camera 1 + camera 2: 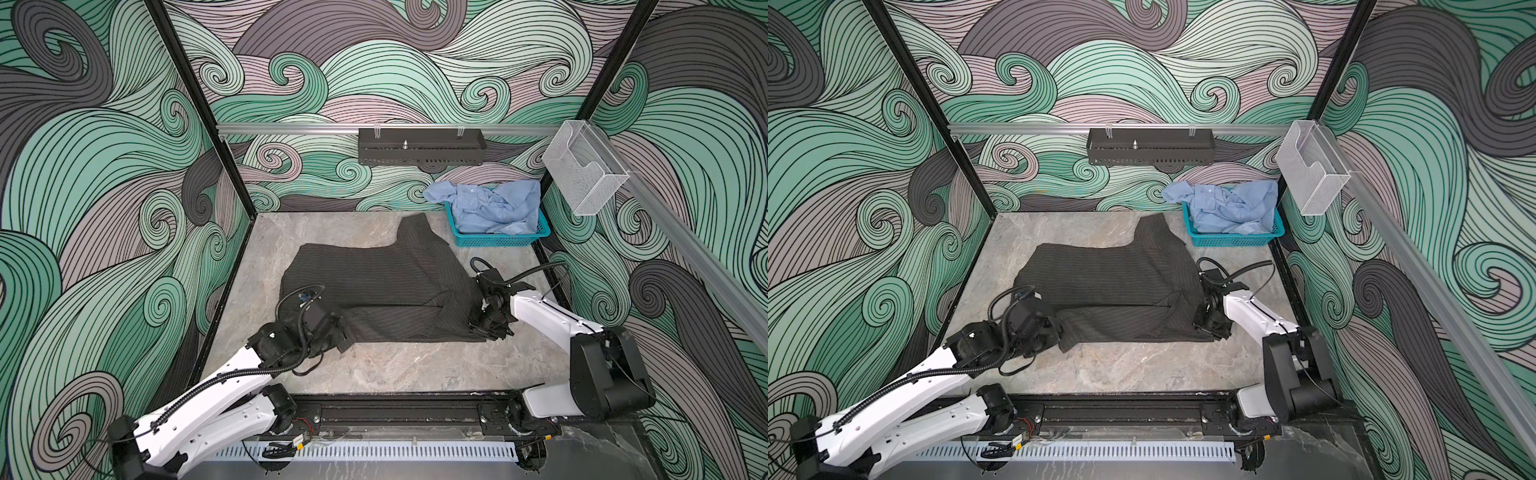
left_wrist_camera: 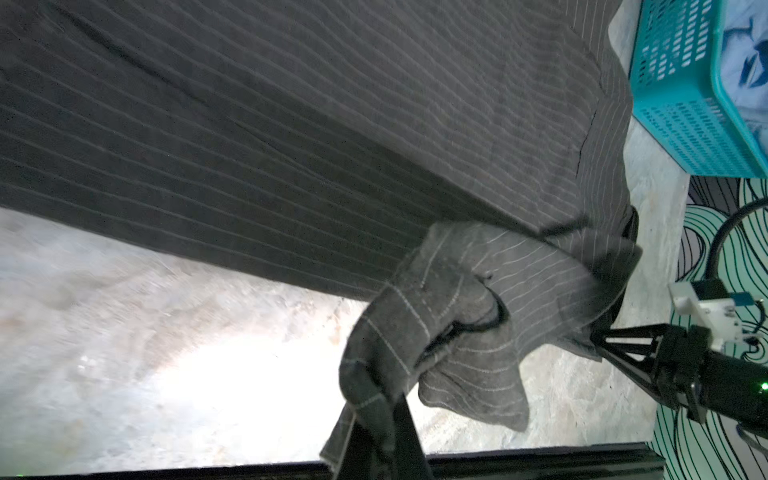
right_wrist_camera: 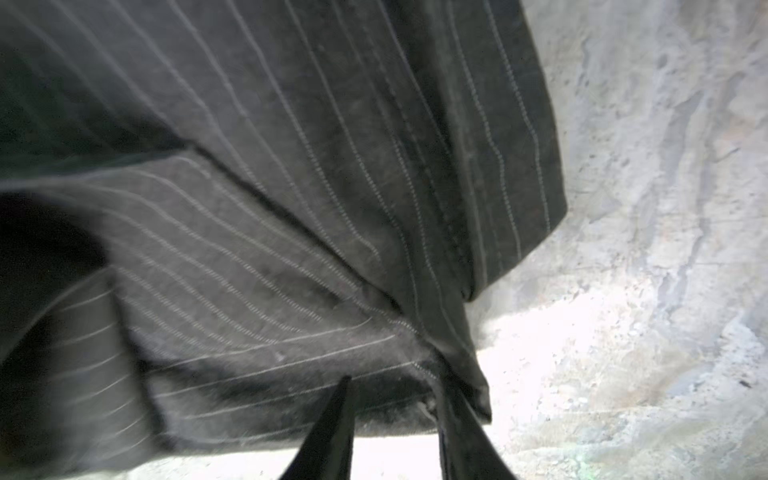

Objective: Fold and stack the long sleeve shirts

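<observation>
My claw (image 3: 395,399) is at the shirt (image 3: 270,187). Its two dark fingers (image 3: 328,432) stand apart, with a folded, seamed edge of the pinstriped cloth bunched between them. The cloth wraps over one finger; whether I pinch it, I can't tell. Bare marbled table (image 3: 644,249) lies just beside the shirt's edge.
</observation>
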Controlling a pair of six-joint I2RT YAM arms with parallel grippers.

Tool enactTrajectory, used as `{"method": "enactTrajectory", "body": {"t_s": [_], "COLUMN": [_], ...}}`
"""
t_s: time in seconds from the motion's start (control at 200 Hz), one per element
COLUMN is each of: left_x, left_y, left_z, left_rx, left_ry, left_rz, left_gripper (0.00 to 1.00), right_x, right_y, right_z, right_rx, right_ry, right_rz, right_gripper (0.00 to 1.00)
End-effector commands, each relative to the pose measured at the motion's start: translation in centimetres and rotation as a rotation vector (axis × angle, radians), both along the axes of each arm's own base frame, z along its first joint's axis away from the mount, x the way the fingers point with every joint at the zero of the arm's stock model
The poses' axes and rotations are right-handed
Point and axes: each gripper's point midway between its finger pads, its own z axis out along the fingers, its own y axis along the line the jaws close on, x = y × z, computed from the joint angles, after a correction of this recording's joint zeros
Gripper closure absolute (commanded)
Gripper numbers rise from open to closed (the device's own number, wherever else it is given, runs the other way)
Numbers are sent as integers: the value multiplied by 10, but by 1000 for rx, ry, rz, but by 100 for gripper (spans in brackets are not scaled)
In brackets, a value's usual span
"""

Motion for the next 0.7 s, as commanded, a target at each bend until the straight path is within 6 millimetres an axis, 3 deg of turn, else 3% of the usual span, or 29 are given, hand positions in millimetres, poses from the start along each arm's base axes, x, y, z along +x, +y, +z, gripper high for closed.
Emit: {"method": "enactTrajectory", "body": {"t_s": [0.0,0.195,0.455,0.58,0.695], "left_x": [6,40,80,95,107], "left_y": [17,21,43,37,30], "left_z": [9,34,89,109,110], "left_rx": [135,140,156,126,112], "left_ry": [7,-28,-132,-170,-169], "left_rz": [-107,-107,-78,-106,-123], "left_gripper": [100,100,100,100,100], "right_x": [-1,-1,0,0,0], "right_y": [-7,-10,-12,-13,-14], "right_z": [-10,-18,-23,-26,-30], "right_rx": [-31,-31,-28,-22,-16], "right_ry": [23,41,48,53,62], "right_rz": [-4,-14,-19,-28,-38], "right_gripper": [69,75,81,86,90]}}
